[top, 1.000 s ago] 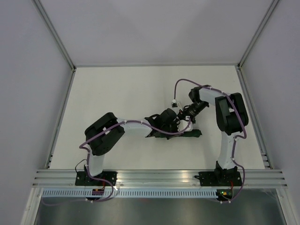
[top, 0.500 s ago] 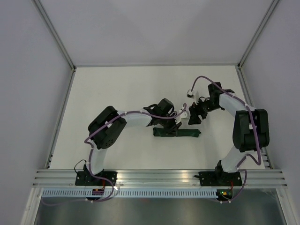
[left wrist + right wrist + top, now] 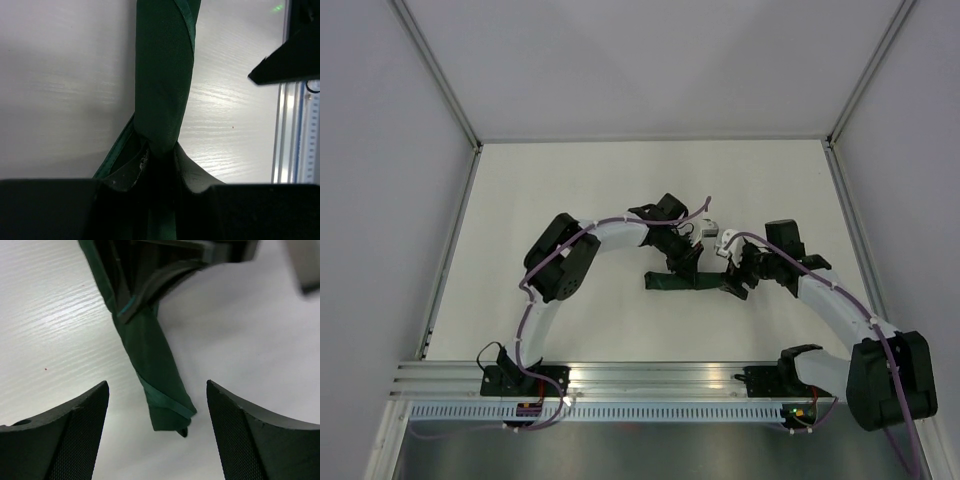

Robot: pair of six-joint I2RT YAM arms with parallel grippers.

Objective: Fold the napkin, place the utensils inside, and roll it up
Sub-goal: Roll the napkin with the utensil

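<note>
A rolled green napkin [image 3: 695, 283] lies on the white bench [image 3: 570, 200]. The left gripper [image 3: 160, 165] pinches the roll near its middle. The right gripper [image 3: 157, 395] gapes wide astride one end, touching nothing.

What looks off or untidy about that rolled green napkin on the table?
Mostly tidy: the napkin lies as a tight roll. One loose fold bulges out beside the left gripper, which pinches the roll near its middle. One end, between the fingers of the open right gripper, has a small corner poking out of the roll.
</note>
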